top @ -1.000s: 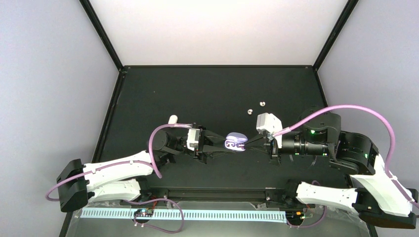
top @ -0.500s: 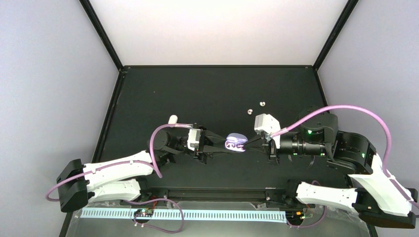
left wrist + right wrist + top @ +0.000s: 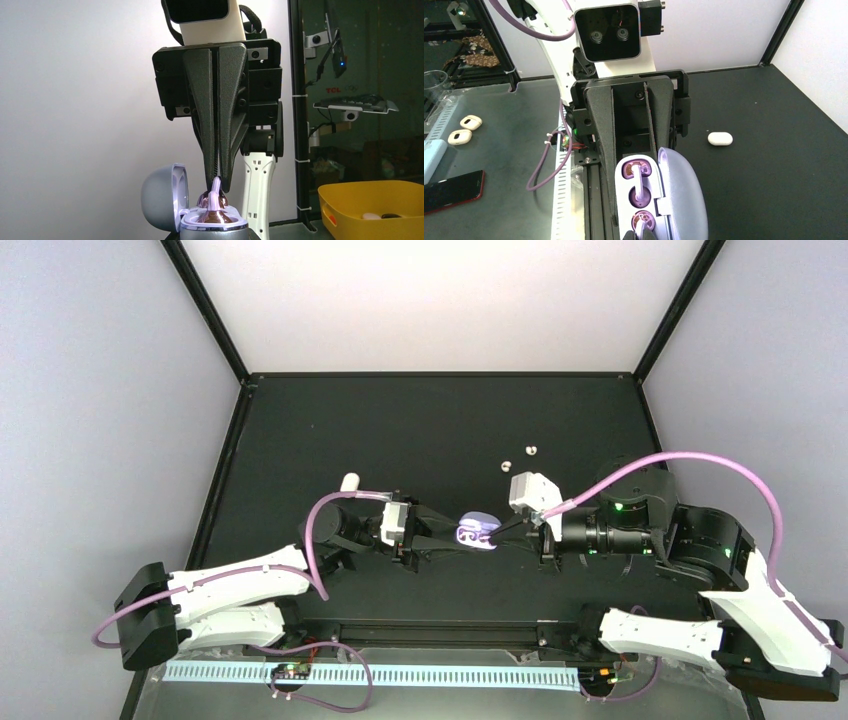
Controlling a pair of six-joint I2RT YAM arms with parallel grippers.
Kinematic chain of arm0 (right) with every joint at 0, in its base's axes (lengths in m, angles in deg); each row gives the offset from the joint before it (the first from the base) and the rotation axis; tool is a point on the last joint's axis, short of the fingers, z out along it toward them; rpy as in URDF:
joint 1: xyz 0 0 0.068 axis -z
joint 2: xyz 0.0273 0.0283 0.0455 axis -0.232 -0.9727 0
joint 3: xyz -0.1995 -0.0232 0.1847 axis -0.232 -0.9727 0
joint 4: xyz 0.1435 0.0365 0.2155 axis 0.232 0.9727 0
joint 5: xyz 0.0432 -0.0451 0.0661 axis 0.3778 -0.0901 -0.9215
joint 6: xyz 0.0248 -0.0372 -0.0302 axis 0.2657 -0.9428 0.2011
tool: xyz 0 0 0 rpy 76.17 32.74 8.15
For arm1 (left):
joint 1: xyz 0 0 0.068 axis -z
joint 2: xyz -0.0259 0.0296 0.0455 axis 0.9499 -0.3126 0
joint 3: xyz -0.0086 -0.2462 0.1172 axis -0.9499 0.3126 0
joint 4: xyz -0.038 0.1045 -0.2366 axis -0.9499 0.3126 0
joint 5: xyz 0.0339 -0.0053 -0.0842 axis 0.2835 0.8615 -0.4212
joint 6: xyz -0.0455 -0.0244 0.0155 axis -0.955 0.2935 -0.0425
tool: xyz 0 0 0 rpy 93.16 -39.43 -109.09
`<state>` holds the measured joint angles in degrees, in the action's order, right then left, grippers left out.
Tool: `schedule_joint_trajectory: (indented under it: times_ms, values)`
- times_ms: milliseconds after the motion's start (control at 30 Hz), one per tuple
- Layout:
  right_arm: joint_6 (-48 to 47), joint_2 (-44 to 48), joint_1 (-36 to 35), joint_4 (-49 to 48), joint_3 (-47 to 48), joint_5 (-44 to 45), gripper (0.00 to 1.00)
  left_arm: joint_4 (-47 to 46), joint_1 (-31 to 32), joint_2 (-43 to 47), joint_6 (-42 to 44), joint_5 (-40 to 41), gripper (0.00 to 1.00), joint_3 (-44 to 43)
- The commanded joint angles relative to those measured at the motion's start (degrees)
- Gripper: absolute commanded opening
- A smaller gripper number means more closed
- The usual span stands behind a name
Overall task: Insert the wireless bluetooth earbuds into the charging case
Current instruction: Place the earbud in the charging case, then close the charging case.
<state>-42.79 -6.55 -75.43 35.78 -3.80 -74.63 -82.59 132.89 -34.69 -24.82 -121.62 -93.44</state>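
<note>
Left wrist: purple earbud (image 3: 215, 194) pinched at right hand (image 3: 218, 184) tips, over case (image 3: 159, 197).

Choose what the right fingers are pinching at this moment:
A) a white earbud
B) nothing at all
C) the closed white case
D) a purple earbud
D: in the left wrist view, the right fingers are closed on the stem of a purple earbud, just above the open purple charging case.
</note>
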Motion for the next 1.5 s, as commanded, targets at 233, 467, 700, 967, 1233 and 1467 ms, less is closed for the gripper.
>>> schedule_joint_trajectory:
  times_ms: [233,467,700,967,1233,1467]
  values:
    - [-0.50,-1.82,-0.18,1.96,-1.66,-1.35,0.01,-3.85,-0.02,2.31,0.97,-1.46,0.02,-3.62]
    - [0.06,-1.79,-0.16,1.35,0.63,-2.11,0.17,-3.61,-0.02,2.47,0.88,-1.34,0.02,-2.89]
    - [1.49,-1.24,-0.21,0.92,5.75,-4.17,0.45,-3.12,-0.02,2.33,1.10,-0.67,0.02,-1.56]
    - [3.67,4.78,-0.21,-8.59,6.74,7.93,0.55,-2.87,-0.02,2.35,0.07,-0.73,0.02,-0.19]
    - [10.13,3.07,-0.20,-13.89,0.08,28.56,0.58,-2.67,-0.02,5.28,-0.85,-1.82,0.01,0.94]
    - [11.19,-2.20,-0.20,-11.62,1.13,23.43,0.61,-2.66,0.07,6.57,-1.05,-2.18,0.01,0.94]
